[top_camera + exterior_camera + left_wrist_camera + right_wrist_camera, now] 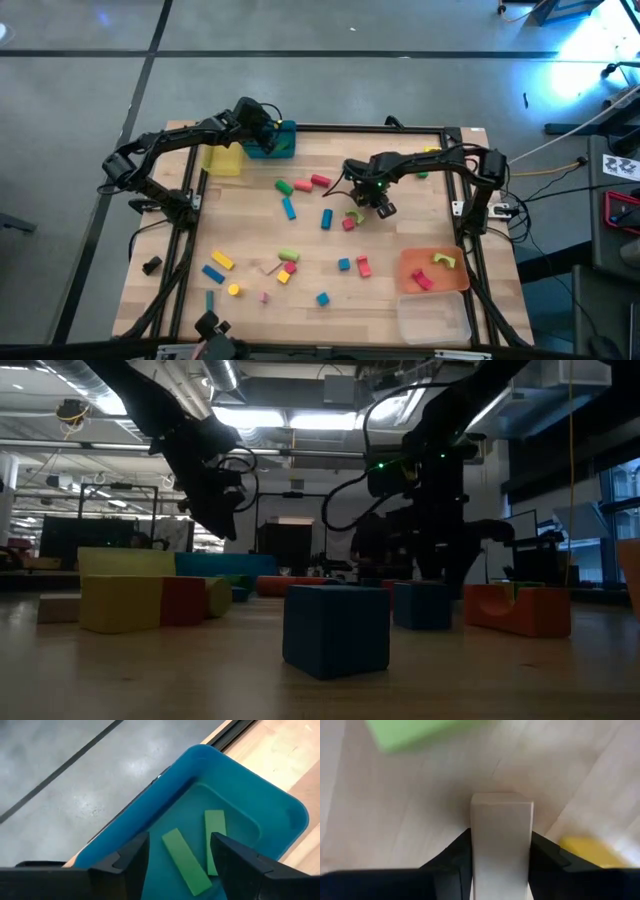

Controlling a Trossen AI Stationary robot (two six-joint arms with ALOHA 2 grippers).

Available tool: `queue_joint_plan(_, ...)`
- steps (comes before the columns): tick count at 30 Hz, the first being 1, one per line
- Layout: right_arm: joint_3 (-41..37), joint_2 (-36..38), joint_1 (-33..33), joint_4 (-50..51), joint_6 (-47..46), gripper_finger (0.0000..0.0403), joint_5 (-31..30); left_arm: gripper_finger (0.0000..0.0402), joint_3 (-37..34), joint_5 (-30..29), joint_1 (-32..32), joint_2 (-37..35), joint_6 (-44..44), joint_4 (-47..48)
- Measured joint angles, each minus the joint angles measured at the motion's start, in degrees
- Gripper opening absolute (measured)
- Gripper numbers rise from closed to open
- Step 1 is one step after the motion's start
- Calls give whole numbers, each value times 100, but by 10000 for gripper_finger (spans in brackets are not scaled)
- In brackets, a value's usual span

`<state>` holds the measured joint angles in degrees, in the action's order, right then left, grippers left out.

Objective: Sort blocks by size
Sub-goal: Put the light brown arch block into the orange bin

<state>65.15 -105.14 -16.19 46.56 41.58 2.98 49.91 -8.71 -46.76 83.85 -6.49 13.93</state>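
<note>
Many small coloured blocks lie scattered on the wooden table (400, 170), such as a blue bar (289, 207) and a yellow bar (221, 261). My left gripper (262, 140) is open and empty above the teal tray (240, 785), where two green bars (185, 860) lie flat on the tray floor. My right gripper (382, 206), near the table's middle, is shut on a tan block (501, 815). A green arch (355, 215) and a pink block (348, 224) lie just beside it. My right gripper pinches the tan block's two opposite sides (476, 845) between its two fingers. The block's free end sticks out past the fingertips toward the table. The fingers point down at the tabletop. I cannot tell whether the block is clear of the wood.
A yellow tray (223, 160) stands beside the teal one at the far left. An orange tray (455, 282) with a green arch and a red block, and a clear tray (433, 318), stand at the near right. A blue cube (335, 628) stands close in the low view.
</note>
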Motion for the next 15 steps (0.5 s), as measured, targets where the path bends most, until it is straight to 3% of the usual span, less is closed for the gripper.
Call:
queue_joint_plan(9,1217,201,478,1967,-1167,134,64,193,0,556,471,-81,-661,-849)
queue_joint_plan(15,1664,318,1193,2983,-2628,134,162,193,4,1064,1024,-125,-898,-1374)
